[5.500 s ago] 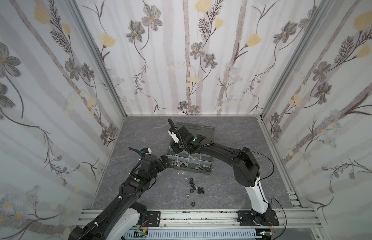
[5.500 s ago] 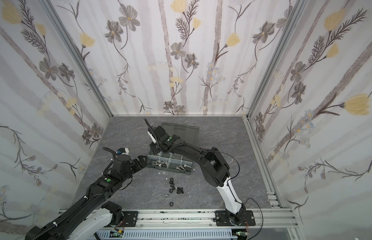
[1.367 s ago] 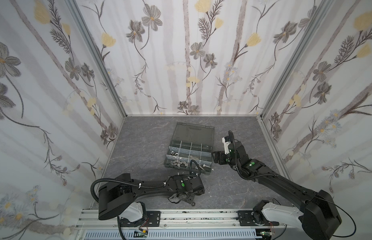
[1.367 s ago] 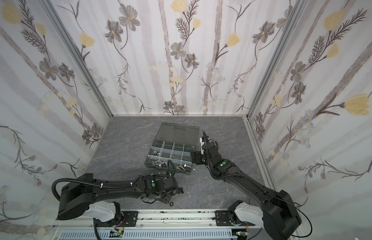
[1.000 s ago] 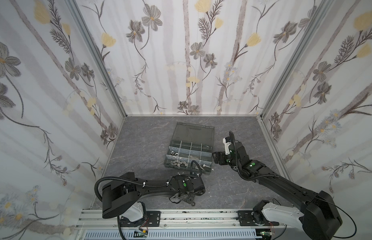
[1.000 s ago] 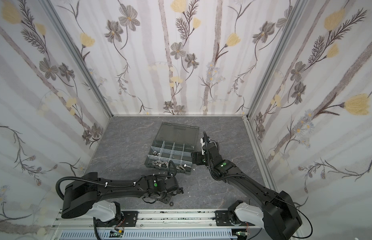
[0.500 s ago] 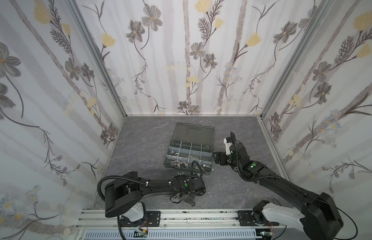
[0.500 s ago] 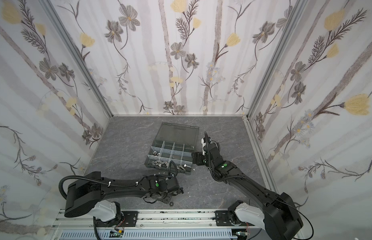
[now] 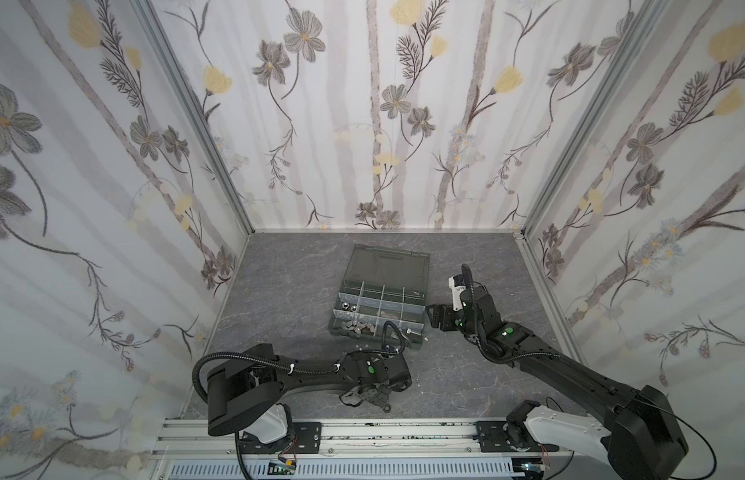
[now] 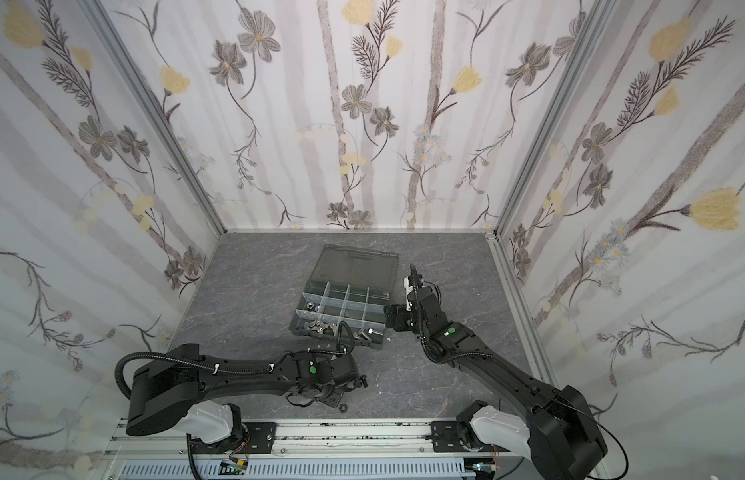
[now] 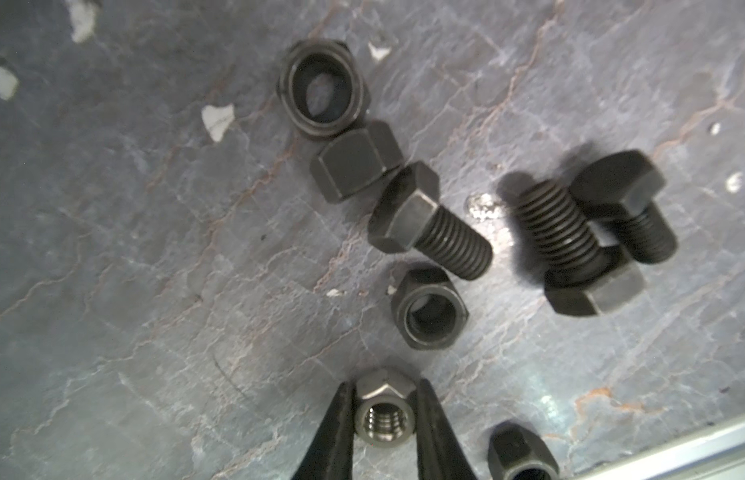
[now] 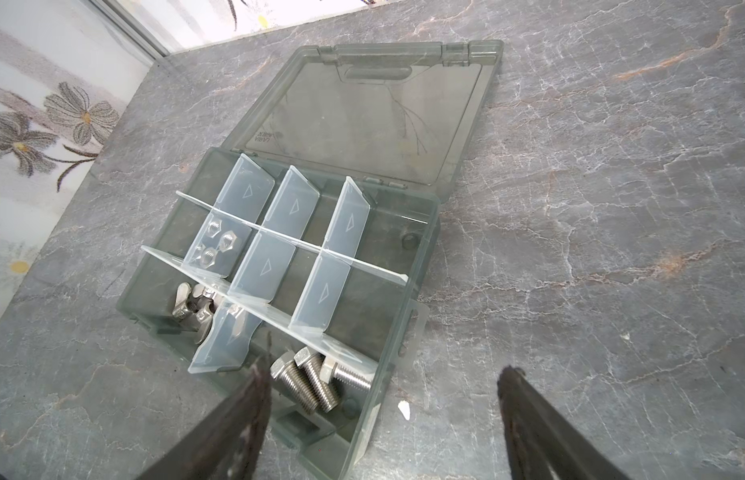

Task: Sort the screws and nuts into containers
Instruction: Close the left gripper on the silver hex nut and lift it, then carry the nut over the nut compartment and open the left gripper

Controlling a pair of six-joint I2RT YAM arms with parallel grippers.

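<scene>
In the left wrist view my left gripper (image 11: 384, 388) is shut on a silver hex nut (image 11: 385, 419), which rests low on the grey floor. Beyond it lie loose black screws (image 11: 437, 232) (image 11: 570, 245) (image 11: 628, 208) and several black nuts (image 11: 323, 87) (image 11: 429, 311). In both top views this gripper (image 9: 373, 399) (image 10: 329, 397) sits near the front rail. My right gripper (image 9: 435, 320) (image 12: 383, 370) is open and empty beside the right end of the organiser box (image 9: 423, 309) (image 12: 423, 257). Its containers hold silver screws (image 12: 312, 382), wing nuts (image 12: 196, 307) and silver hex nuts (image 12: 217, 245).
The box's smoky lid (image 9: 389, 266) lies open flat toward the back wall. A black nut (image 9: 386, 408) lies just in front of the left gripper, close to the metal front rail (image 9: 362, 428). White flecks (image 11: 216, 118) dot the floor. Floral walls enclose three sides.
My left gripper's jaws have closed in on the silver nut while staying low over the loose pieces. The right arm has hardly moved.
</scene>
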